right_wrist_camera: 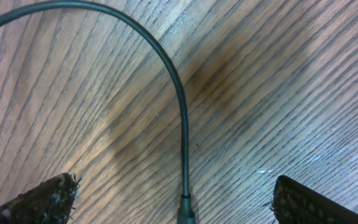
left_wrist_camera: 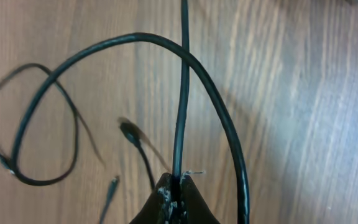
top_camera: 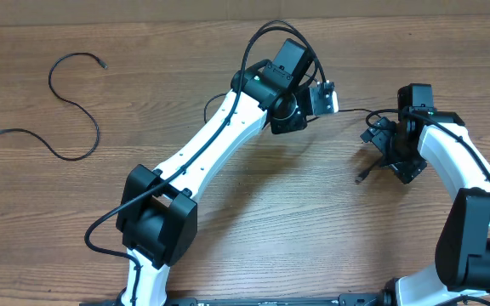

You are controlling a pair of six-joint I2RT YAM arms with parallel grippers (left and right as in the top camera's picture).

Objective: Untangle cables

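Note:
One thin black cable (top_camera: 356, 111) runs from my left gripper (top_camera: 326, 100) toward the right arm. In the left wrist view my left gripper (left_wrist_camera: 178, 182) is shut on this cable (left_wrist_camera: 180, 93), which rises straight up from the fingertips above the table. My right gripper (top_camera: 385, 153) hovers low over the wood, open wide. A cable (right_wrist_camera: 180, 118) with its plug end (right_wrist_camera: 186, 214) lies on the table midway between its fingers (right_wrist_camera: 48, 199), touching neither. Another cable (top_camera: 75, 106) lies loose in a long wavy line at the far left.
A thicker black loop (left_wrist_camera: 229, 124) arcs close to the left wrist camera. Blurred cable loops (left_wrist_camera: 42, 180) and a small plug end (left_wrist_camera: 129, 130) lie below on the wooden table (top_camera: 253, 212). A plug end (top_camera: 361, 177) lies by the right gripper.

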